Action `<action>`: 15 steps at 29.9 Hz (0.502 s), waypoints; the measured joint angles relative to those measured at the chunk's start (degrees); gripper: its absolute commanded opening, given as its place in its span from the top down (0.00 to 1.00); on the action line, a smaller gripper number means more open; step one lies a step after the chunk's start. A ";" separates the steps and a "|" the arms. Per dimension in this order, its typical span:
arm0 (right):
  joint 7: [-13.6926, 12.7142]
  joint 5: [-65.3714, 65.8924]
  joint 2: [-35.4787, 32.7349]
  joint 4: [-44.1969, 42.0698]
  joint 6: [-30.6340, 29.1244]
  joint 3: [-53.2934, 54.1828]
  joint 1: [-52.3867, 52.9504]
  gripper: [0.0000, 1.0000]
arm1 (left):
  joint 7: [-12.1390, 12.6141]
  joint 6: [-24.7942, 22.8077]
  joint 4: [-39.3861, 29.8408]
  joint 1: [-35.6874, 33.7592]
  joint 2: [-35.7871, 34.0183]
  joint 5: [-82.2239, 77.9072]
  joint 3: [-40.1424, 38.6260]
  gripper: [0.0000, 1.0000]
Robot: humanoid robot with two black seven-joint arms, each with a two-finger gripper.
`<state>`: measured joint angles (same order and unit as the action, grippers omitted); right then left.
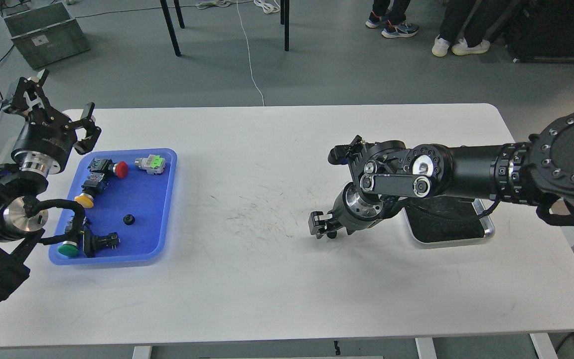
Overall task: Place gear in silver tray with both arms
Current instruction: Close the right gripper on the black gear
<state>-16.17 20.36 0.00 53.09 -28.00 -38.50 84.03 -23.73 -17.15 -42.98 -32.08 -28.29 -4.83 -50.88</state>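
The left gripper (60,107) is hanging over the table's (267,279) far left corner, fingers spread wide, holding nothing. Just below it, the blue tray (160,209) is carrying pushbutton switches and a small black gear (128,219) near its middle. The right gripper (321,225) is hovering mid-table; its finger gap cannot be told. The silver tray (486,232) is lying near the right edge, partly under that arm.
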 measured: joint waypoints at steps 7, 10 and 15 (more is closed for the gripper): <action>-0.01 1.94 0.00 -0.02 0.00 0.00 -0.33 0.57 | -0.02 0.07 0.00 0.00 0.00 0.03 0.00 0.02; -0.01 2.33 0.00 -0.14 0.00 -0.04 -0.46 0.70 | -0.50 0.10 0.00 0.00 0.01 0.07 0.00 0.02; 0.00 3.66 0.00 -0.16 0.00 -0.09 -0.48 0.99 | -1.35 0.14 0.00 0.05 0.02 0.07 -0.02 0.02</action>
<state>-16.17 24.02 0.00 52.93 -28.00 -38.58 83.55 -25.08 -17.01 -42.98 -32.03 -28.27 -4.76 -50.90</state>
